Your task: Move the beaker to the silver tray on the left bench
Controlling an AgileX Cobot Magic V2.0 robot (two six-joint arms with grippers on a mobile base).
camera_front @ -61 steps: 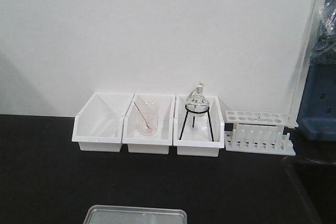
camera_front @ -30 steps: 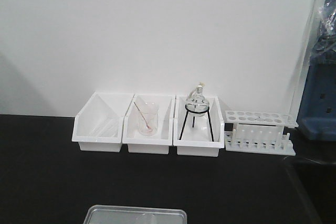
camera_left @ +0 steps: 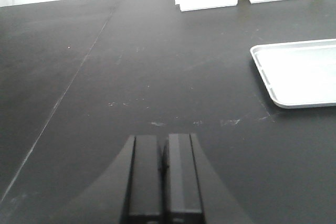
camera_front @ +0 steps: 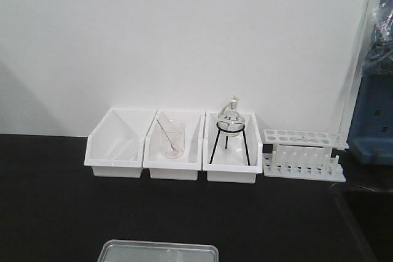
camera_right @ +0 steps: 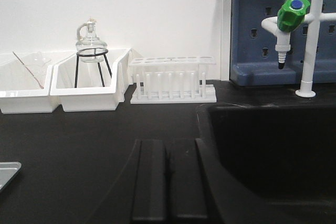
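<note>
The silver tray (camera_front: 158, 251) lies on the black bench (camera_front: 49, 200) at the near edge of the front view, below the white bins. Its left end also shows in the left wrist view (camera_left: 299, 74), and that part holds nothing. The small beaker is on the tray, only its top in the front view. My left gripper (camera_left: 164, 148) is shut and empty, low over bare black worktop, left of and nearer than the tray. My right gripper (camera_right: 167, 150) is shut and empty over the worktop, just left of the sunken sink (camera_right: 273, 145). A corner of the tray shows at the left edge (camera_right: 8, 171).
Three white bins (camera_front: 174, 167) stand against the white wall. The middle one holds a beaker with a stirring rod (camera_front: 172, 139), the right one a round flask on a black tripod (camera_front: 230, 128). A white test-tube rack (camera_front: 304, 154) stands to their right. A green-knobbed tap (camera_right: 294, 19) rises behind the sink.
</note>
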